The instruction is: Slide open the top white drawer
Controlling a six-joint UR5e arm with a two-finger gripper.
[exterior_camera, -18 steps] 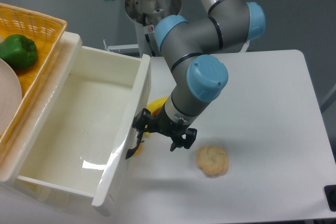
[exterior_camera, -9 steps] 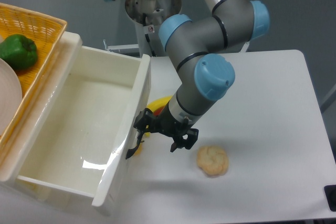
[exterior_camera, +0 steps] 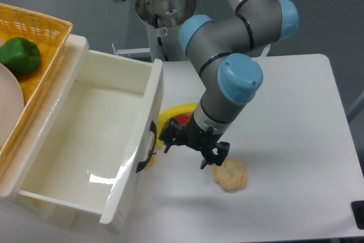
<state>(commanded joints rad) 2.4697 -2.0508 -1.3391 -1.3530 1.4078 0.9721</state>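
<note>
The top white drawer (exterior_camera: 85, 140) fills the left-centre of the frame, pulled well out from its cabinet; interior glossy w/ a bright glare spot near the lower middle. Its front panel runs diagonally from upper centre to lower left-centre, and the curved black handle (exterior_camera: 149, 149) sits on that panel's outer face.

The gripper (exterior_camera: 193, 149) hangs just right of the drawer front, centre of frame, high over the white table (exterior_camera: 296, 118). Fingers spread apart, nothing between them; left fingertip near the handle but apart from it, right fingertip just above-left of the bread roll (exterior_camera: 230, 174). Not gripping anything.

A yellow plate (exterior_camera: 170, 115) lies on the table btwn drawer front and gripper, partly hidden by the wrist; smth red (exterior_camera: 181, 119) sits on it, prob. a piece of food, too covered to tell.

Upper left of frame: yellow wicker basket (exterior_camera: 40, 29) on the cabinet top, w/ a green pepper (exterior_camera: 20, 55) inside and a pale plate edge (exterior_camera: 8, 98) at the left border.
</note>
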